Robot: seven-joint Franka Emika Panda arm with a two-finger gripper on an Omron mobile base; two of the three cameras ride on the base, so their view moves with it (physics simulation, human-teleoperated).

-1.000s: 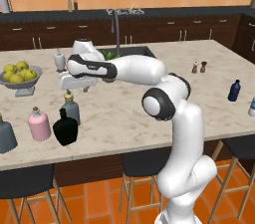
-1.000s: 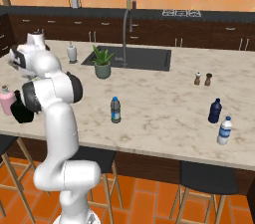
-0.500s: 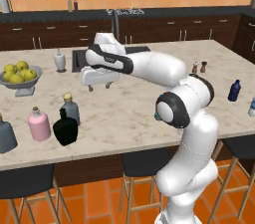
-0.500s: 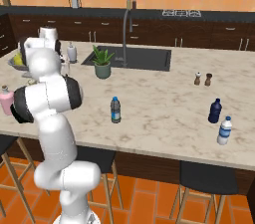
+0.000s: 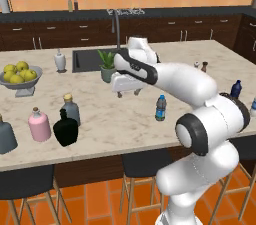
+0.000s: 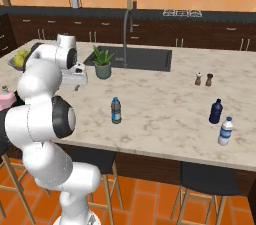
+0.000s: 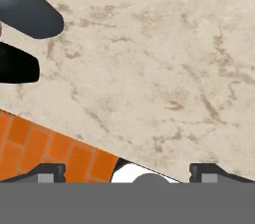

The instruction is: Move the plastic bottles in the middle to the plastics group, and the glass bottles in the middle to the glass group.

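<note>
My gripper (image 5: pixel 128 92) hangs open and empty above the counter, in front of the potted plant (image 5: pixel 107 66); its fingertips (image 7: pixel 50 172) stand wide apart. The slim blue water bottle (image 5: pixel 160 108) (image 6: pixel 116 110) stands upright to its right. At the left, the grey-blue bottle with tan cap (image 5: pixel 71 110) (image 7: pixel 27 6) and the black bottle (image 5: pixel 65 129) (image 7: pixel 17 63) stand beside the pink bottle (image 5: pixel 39 125) and the grey bell-shaped bottle (image 5: pixel 6 136). A navy bottle (image 6: pixel 216 111) and a pale bottle (image 6: pixel 225 131) stand at the far right.
A fruit bowl (image 5: pixel 20 85) and a white vase (image 5: pixel 60 61) sit at the back left, next to the sink (image 5: pixel 87 59). Salt and pepper shakers (image 6: pixel 198 79) stand right of the sink. Bar stools (image 5: pixel 25 189) line the counter's near edge above an orange tile floor.
The arm has swung right, away from the glass bottles at the left to the counter in front of the plant. The gripper stayed open and empty. No bottle moved.
</note>
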